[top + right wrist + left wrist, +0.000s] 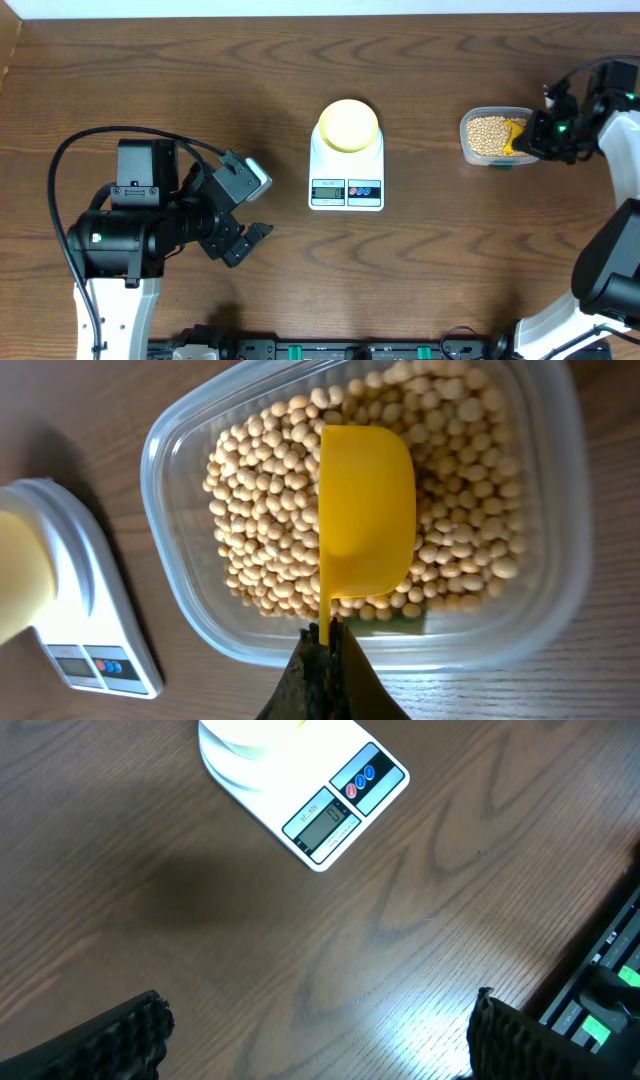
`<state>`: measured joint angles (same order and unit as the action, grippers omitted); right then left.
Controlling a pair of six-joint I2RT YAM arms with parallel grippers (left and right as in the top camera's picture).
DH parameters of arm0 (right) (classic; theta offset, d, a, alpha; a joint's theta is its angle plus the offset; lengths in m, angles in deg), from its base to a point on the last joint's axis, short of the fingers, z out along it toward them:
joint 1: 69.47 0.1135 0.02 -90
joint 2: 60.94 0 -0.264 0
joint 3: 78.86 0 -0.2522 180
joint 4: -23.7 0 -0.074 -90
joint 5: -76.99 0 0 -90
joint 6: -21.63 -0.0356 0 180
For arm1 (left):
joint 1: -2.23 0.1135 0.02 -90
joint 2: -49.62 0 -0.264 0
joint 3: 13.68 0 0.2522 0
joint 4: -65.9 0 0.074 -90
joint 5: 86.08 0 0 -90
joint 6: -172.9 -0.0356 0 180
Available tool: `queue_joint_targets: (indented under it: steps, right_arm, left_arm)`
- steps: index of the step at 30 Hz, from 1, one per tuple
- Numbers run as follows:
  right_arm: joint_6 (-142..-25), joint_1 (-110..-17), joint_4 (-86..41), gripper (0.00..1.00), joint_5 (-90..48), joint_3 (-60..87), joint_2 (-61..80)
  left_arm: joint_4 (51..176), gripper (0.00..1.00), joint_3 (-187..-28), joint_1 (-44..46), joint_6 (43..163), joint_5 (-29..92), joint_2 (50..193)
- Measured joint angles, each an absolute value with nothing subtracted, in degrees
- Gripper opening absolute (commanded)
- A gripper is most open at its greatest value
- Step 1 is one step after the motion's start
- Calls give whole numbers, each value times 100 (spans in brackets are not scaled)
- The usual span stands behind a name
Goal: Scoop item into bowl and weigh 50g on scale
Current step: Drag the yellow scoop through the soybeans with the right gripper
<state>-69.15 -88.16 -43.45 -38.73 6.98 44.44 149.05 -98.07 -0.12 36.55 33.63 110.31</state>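
Note:
Tan beans (270, 520) fill a clear plastic tub (494, 136) at the right of the table. My right gripper (325, 640) is shut on the handle of a bright yellow scoop (367, 510), whose cup hangs on its side over the beans (487, 133). The pale-yellow bowl (348, 124) stands on the white scale (346, 185) in the middle; its edge shows in the right wrist view as the bowl (20, 575) on the scale (95, 650). My left gripper (252, 205) hovers open above bare wood left of the scale (330, 805), with its fingertips (130, 1035) far apart.
A black rail with cables and green connectors (330, 350) runs along the table's front edge. No tub wall lies between my right fingers and the beans. Bare wood (330, 970) lies under the left gripper.

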Motion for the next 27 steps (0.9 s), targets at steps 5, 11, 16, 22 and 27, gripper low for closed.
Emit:
queue_joint_targets:
  steps: [5,11,16,22,27]
  right_arm:
    - [-6915,-9264,-4445,1,-4384,700,4444]
    - [-6895,-9710,-4509,1,-5016,709,4446]
    - [-6806,-9955,-4520,1,-5383,720,4446]
    - [-6725,-10167,-4642,1,-5706,722,4446]
    - [-6648,-10373,-4725,1,-5964,722,4448]
  left_arm:
    - [14905,96,-9805,-12,3655,3363,11031]
    - [14905,96,-9805,-12,3655,3363,11031]
    - [14905,96,-9807,-12,3655,3363,11031]
    - [14905,96,-9807,-12,3655,3363,11031]
    - [14905,96,-9805,-12,3655,3363,11031]
